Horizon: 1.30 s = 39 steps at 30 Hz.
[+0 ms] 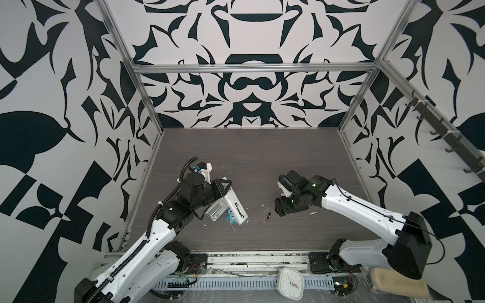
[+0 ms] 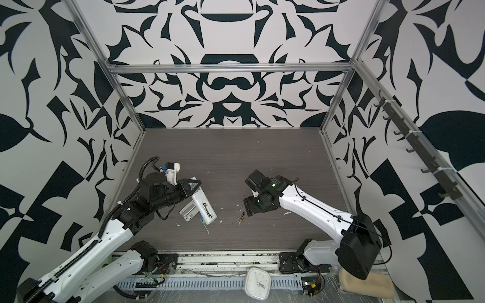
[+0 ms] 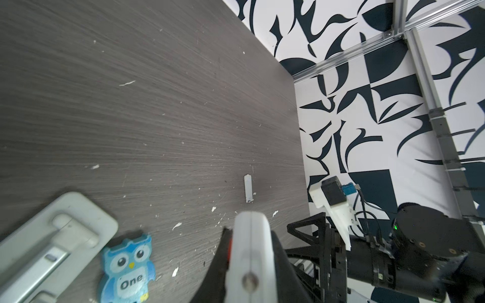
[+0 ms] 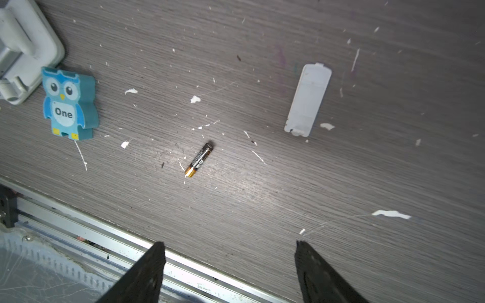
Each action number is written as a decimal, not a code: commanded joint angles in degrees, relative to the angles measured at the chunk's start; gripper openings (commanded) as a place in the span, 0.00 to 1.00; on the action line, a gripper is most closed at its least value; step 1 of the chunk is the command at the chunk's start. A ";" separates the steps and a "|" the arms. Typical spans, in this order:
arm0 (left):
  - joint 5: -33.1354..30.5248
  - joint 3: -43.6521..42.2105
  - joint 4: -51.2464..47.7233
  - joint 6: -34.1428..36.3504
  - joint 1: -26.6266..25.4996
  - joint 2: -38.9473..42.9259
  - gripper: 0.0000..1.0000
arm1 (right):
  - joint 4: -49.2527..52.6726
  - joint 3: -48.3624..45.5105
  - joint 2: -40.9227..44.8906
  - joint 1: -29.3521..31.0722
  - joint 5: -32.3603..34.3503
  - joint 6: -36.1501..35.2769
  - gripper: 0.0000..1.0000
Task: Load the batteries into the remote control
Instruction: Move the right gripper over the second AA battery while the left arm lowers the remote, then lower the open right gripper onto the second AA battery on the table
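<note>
Left claw seemingly pinches remote control; right claw gapes empty over speckled grey table

battery right of remote control

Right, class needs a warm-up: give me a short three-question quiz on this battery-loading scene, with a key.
1. True or false: the right hand is open and the loose battery lies untouched on the table.
2. Which thing does the left hand grip?
3. Fill in: the blue owl bears the word ____.
Key: 1 true; 2 the remote control; 3 One.
</note>
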<state>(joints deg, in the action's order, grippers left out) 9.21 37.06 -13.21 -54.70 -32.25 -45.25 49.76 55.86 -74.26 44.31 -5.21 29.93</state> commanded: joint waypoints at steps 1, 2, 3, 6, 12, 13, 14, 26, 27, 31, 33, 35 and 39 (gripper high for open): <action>0.81 1.99 -4.27 -1.24 0.17 3.41 0.00 | -4.49 -1.16 -0.63 0.81 -1.72 1.20 0.82; 0.90 1.99 -5.44 -1.36 0.17 4.27 0.00 | -5.06 -1.14 -1.14 1.05 -2.10 -0.77 0.82; 0.93 2.14 -6.70 -1.33 0.17 5.16 0.00 | -5.35 -0.70 -1.48 1.42 -2.72 -3.59 0.82; 1.79 2.90 -10.24 -0.80 0.24 7.56 0.00 | -7.19 0.70 0.20 3.46 -3.69 -16.13 0.82; 4.40 2.72 -14.17 -1.32 0.26 12.24 0.00 | -9.21 0.83 5.08 5.86 -6.74 -42.07 0.87; 4.77 2.60 -14.61 -1.48 0.26 12.65 0.00 | -9.23 0.82 4.82 5.80 -6.37 -44.58 0.88; 5.13 2.58 -15.26 -1.62 0.26 13.06 0.00 | -9.08 0.91 4.19 5.87 -5.33 -47.54 0.88; 6.62 4.58 -18.57 -2.24 0.26 14.07 0.00 | -10.54 0.84 -8.32 5.58 0.86 -68.91 0.88; 6.45 4.76 -18.73 -2.36 0.26 14.08 0.00 | -10.68 0.90 -9.48 5.56 0.82 -69.85 0.88; 5.41 6.40 -20.59 -1.52 0.39 12.84 0.00 | -9.71 1.27 -13.09 5.61 0.33 -72.48 0.87; 4.86 7.39 -21.39 -0.65 0.35 11.76 0.00 | -9.33 1.10 -14.67 5.58 0.21 -73.33 0.85; 4.92 7.84 -21.57 -0.39 0.49 10.76 0.00 | -10.13 0.68 -15.71 5.56 0.11 -73.94 0.84; 4.85 8.14 -21.64 -0.29 1.02 9.74 0.00 | -11.84 0.81 -17.07 5.50 -0.65 -74.76 0.83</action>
<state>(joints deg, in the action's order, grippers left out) 14.35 43.40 -32.82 -55.48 -31.73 -35.35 39.13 56.27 -91.50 49.95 -5.26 -42.76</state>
